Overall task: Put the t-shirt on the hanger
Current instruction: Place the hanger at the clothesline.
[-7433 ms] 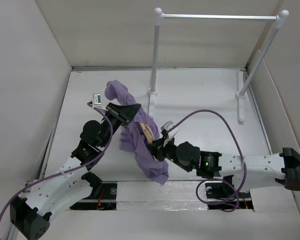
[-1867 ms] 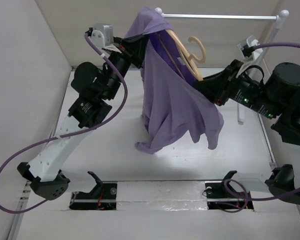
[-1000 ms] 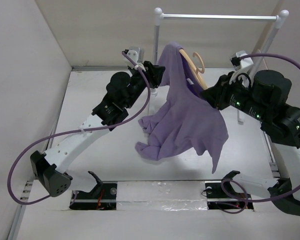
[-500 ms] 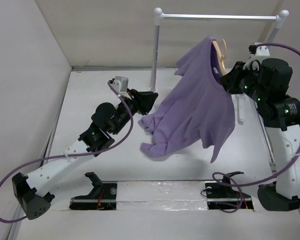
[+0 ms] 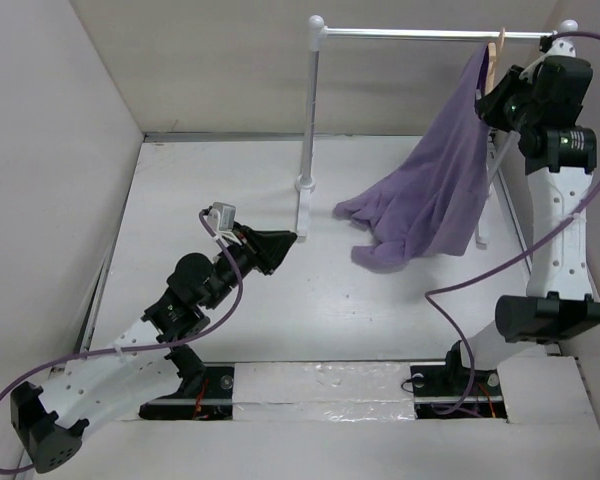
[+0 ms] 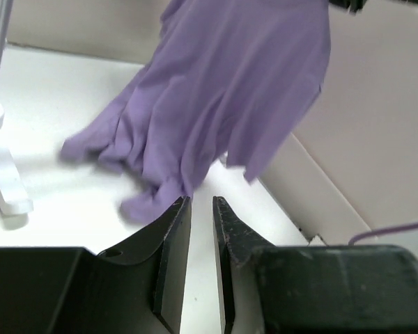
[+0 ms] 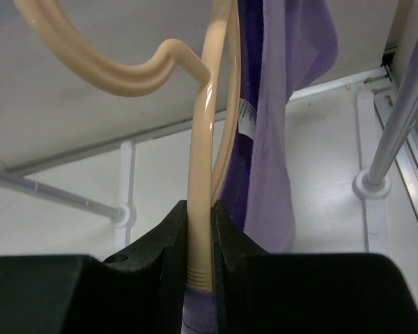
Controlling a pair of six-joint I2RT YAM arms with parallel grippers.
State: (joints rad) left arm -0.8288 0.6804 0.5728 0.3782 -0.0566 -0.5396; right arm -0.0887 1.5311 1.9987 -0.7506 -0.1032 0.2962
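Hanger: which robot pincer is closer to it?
Right. The right pincer clamps the hanger itself; the left pincer sits far away, well above the table.

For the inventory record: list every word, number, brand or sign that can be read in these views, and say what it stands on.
No text can be read in any view.
White sewn-in label at the neck of the purple t-shirt, beside the hanger: too small and blurred to read.
Clothes rack: no marking shows on it.
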